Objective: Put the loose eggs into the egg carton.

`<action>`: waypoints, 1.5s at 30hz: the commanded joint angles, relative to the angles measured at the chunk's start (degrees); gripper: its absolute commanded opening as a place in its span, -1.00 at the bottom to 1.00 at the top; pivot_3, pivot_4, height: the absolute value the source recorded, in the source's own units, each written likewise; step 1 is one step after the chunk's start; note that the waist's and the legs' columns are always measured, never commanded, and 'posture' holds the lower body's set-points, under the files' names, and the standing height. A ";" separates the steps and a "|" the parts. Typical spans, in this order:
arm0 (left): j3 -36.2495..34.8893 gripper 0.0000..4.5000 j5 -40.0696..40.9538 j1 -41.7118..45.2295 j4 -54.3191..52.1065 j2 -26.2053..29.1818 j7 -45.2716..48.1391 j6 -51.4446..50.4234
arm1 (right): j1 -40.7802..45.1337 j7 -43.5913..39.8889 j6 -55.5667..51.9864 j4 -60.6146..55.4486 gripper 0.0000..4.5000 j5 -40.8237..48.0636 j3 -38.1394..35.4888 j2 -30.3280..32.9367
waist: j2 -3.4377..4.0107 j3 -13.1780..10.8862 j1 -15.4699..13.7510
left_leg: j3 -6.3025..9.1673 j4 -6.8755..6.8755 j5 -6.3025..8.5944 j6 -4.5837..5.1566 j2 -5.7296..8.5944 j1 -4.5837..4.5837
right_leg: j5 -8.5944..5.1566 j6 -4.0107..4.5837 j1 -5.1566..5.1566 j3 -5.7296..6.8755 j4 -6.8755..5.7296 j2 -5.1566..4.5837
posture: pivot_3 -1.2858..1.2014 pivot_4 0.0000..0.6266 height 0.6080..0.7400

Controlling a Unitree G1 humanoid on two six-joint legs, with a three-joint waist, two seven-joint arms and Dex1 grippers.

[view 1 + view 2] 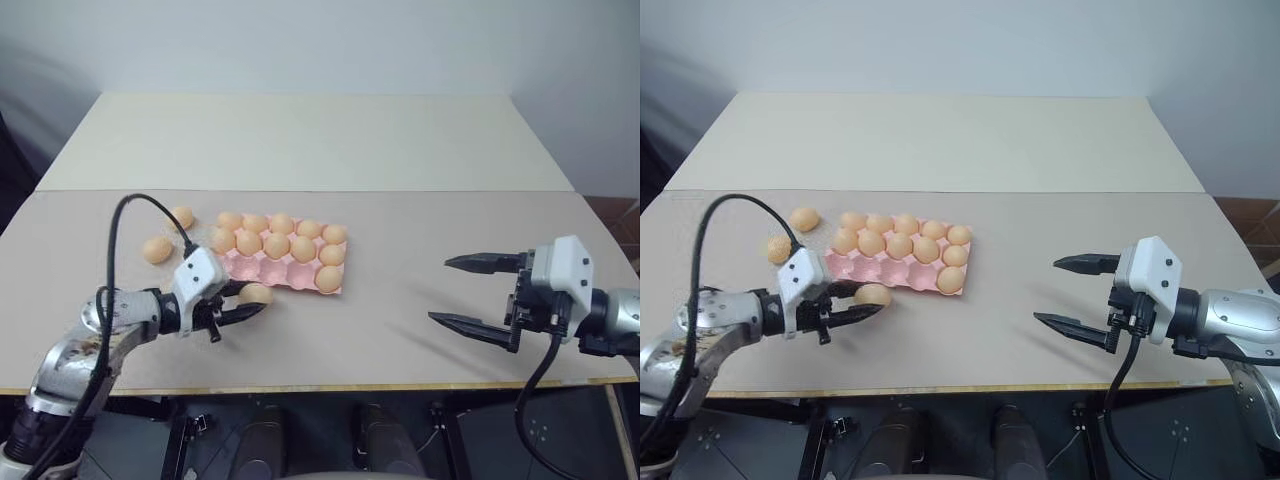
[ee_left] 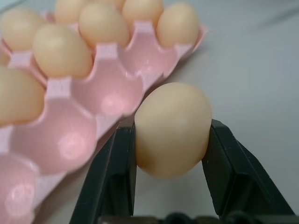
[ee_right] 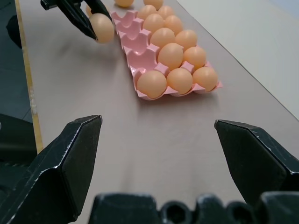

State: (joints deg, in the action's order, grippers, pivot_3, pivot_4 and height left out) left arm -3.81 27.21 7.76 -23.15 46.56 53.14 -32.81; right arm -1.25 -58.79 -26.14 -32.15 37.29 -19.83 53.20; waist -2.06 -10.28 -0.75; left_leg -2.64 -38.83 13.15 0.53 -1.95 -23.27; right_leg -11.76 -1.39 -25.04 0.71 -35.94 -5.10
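Left gripper: clamped on one egg, at the near edge of the egg carton.
Right gripper: jaws wide, holding nothing, well apart from carton.
Carton: eleven eggs seated, four near cups vacant.
Loose eggs: three, beyond the left gripper.

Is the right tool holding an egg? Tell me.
No. The right tool hangs open over bare table, while the left tool grips an egg.

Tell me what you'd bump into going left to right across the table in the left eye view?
Two loose eggs → left gripper pinching an egg → egg carton → bare table → right gripper, open.
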 commanded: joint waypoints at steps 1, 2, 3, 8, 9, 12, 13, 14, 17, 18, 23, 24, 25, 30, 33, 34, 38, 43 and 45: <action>-1.09 -0.20 3.53 4.61 -1.64 -2.31 -0.57 -0.57 | 0.13 0.46 0.02 -1.68 1.00 1.36 -2.20 0.11 | 0.00 0.00 -0.16 | 0.00 0.00 0.00 0.00 0.01 0.00 | 0.00 -0.01 0.00 0.01 0.00 0.00 | 0.03 -0.52 1.00; 0.20 -0.20 2.31 6.20 -0.77 -3.45 -1.87 -0.17 | 0.27 0.61 0.05 -1.69 1.00 1.46 -2.20 0.05 | -0.01 0.00 -0.23 | 0.00 -0.02 0.00 0.00 0.01 0.00 | 0.03 -0.05 0.02 0.01 0.00 0.00 | 0.03 -0.52 1.00; 1.10 -0.20 1.30 7.23 -0.14 -4.23 -2.73 0.11 | 0.35 0.72 0.06 -1.70 1.00 1.52 -2.20 0.02 | -0.01 0.01 -0.25 | 0.01 -0.03 0.00 0.00 0.02 -0.01 | 0.06 -0.10 0.03 0.01 0.00 0.01 | 0.03 -0.52 1.00; 9.14 -0.20 -6.51 15.87 7.13 -8.05 -8.36 -2.43 | 0.87 0.66 0.10 -2.23 1.00 2.72 -2.59 -0.29 | -0.04 0.02 -0.25 | 0.03 -0.04 -0.01 0.01 0.07 0.04 | 0.16 -0.27 0.13 0.00 0.02 0.03 | 0.03 -0.52 1.00; 9.63 -0.20 -6.05 16.56 7.73 -8.52 -7.25 -2.25 | 0.68 0.66 -0.01 -2.48 1.00 2.88 -2.82 -0.16 | -0.04 0.02 -0.15 | 0.03 -0.04 -0.01 0.01 0.07 0.03 | 0.16 -0.27 0.12 -0.01 0.03 0.04 | 0.03 -0.52 1.00; 10.94 0.07 -5.76 17.43 8.68 -9.00 -4.80 -1.32 | 0.34 0.87 -0.19 -3.12 1.00 3.20 -3.25 -0.05 | -0.04 0.02 0.25 | 0.02 -0.02 0.01 0.03 0.06 -0.02 | 0.17 -0.28 0.07 -0.04 0.06 0.04 | 0.03 -0.52 1.00; 11.21 0.18 -5.70 17.44 8.90 -9.21 -4.30 -0.94 | 0.25 1.03 -0.26 -3.31 1.00 3.34 -3.39 -0.09 | -0.04 0.02 0.25 | 0.02 -0.02 0.01 0.04 0.06 -0.02 | 0.17 -0.28 0.06 -0.04 0.06 0.04 | 0.03 -0.52 1.00; 11.59 0.32 -5.51 17.47 9.19 -9.56 -3.48 -0.32 | 0.07 1.20 -0.38 -3.65 1.00 3.59 -3.55 -0.13 | -0.04 0.02 0.20 | 0.02 -0.01 0.02 0.04 0.05 -0.01 | 0.17 -0.28 0.06 -0.03 0.06 0.04 | 0.03 -0.52 1.00; 11.96 0.76 -5.22 17.64 9.44 -10.19 -2.26 -0.38 | -0.45 1.48 -0.38 -4.32 1.00 3.87 -3.72 -0.16 | -0.04 0.02 0.05 | 0.03 -0.03 0.01 0.04 0.04 -0.01 | 0.17 -0.28 0.06 -0.01 0.03 0.05 | 0.03 -0.52 1.00; 11.85 0.90 -5.38 17.70 9.50 -10.28 -2.26 -0.53 | -0.46 1.57 -0.39 -4.38 1.00 3.91 -3.68 -0.14 | -0.04 0.02 0.05 | 0.03 -0.04 0.01 0.04 0.04 -0.01 | 0.17 -0.27 0.07 -0.01 0.03 0.04 | 0.03 -0.52 1.00; 6.81 0.99 -4.08 17.55 8.22 -8.46 -2.35 -0.58 | -0.13 1.51 -0.35 -4.34 1.00 4.33 -3.65 -0.05 | -0.04 0.02 0.14 | 0.03 -0.07 0.01 0.04 0.05 0.00 | 0.17 -0.28 0.08 -0.03 0.03 0.04 | 0.03 -0.52 1.00; 5.57 0.99 -3.59 17.42 7.94 -8.13 -2.29 -0.52 | 0.00 1.46 -0.30 -4.23 1.00 4.34 -3.55 -0.06 | -0.05 0.02 0.18 | 0.03 -0.06 0.01 0.04 0.04 0.00 | 0.17 -0.28 0.07 -0.03 0.03 0.04 | 0.03 -0.52 1.00; 2.82 0.99 -2.55 16.85 7.60 -7.56 -2.56 -0.53 | 0.36 1.38 -0.38 -4.07 1.00 5.01 -3.49 -0.22 | -0.05 0.02 0.19 | 0.04 -0.05 0.01 0.04 0.02 -0.01 | 0.17 -0.28 0.05 -0.03 0.03 0.06 | 0.03 -0.52 1.00; -9.38 0.99 -0.37 9.51 6.80 -2.91 -1.46 2.04 | 2.95 0.59 -1.15 -3.03 1.00 9.63 -3.17 -0.61 | -0.04 0.02 0.66 | 0.03 -0.02 0.01 0.04 0.00 0.04 | 0.17 -0.28 0.05 -0.06 0.01 0.06 | 0.03 -0.52 1.00; -15.63 0.99 0.12 2.73 5.02 0.99 -0.92 0.63 | 3.76 -0.85 -1.20 -2.44 1.00 10.93 -2.42 -0.19 | -0.04 0.02 0.65 | 0.03 -0.02 0.02 0.04 -0.01 0.04 | 0.17 -0.27 0.05 -0.04 0.02 0.05 | 0.03 -0.52 1.00; -17.79 0.99 0.44 0.09 3.85 2.16 -0.74 -0.27 | 3.94 -1.02 -1.13 -2.24 1.00 10.71 -2.04 -0.17 | -0.04 0.02 0.62 | 0.03 -0.02 0.02 0.04 -0.01 0.03 | 0.16 -0.26 0.04 -0.03 0.03 0.05 | 0.03 -0.52 1.00; -24.12 0.99 2.55 -8.45 -0.48 4.01 -0.81 -3.51 | 4.69 -1.83 -1.14 -1.27 1.00 10.20 -1.14 0.00 | -0.05 0.02 0.16 | 0.02 -0.02 0.02 0.03 -0.02 0.01 | 0.08 -0.12 0.02 -0.01 0.06 -0.04 | 0.03 -0.52 1.00; -25.91 0.99 -0.43 -13.88 0.44 4.06 -4.05 -3.83 | 6.24 -2.78 -1.48 -0.20 1.00 10.05 -0.09 0.33 | -0.05 0.02 -0.17 | 0.00 -0.03 0.02 0.03 -0.03 0.04 | -0.04 0.07 0.04 0.01 0.05 -0.09 | 0.03 -0.52 1.00; -25.27 0.99 -0.66 -14.12 1.32 3.89 -4.25 -3.29 | 6.95 -2.95 -1.58 0.18 1.00 10.03 0.28 0.44 | -0.05 0.02 -0.07 | -0.01 -0.02 0.02 0.03 -0.02 0.04 | -0.04 0.07 0.03 0.00 0.05 -0.06 | 0.03 -0.52 1.00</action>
State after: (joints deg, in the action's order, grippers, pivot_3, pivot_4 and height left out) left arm -28.12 27.04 -6.71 -21.52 50.02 49.41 -37.35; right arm 4.70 -61.26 -27.81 -31.68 46.69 -18.78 52.89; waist -2.11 -10.27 -0.82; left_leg -2.65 -38.85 13.17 0.56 -1.96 -23.23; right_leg -11.80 -1.32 -25.02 0.72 -35.90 -5.15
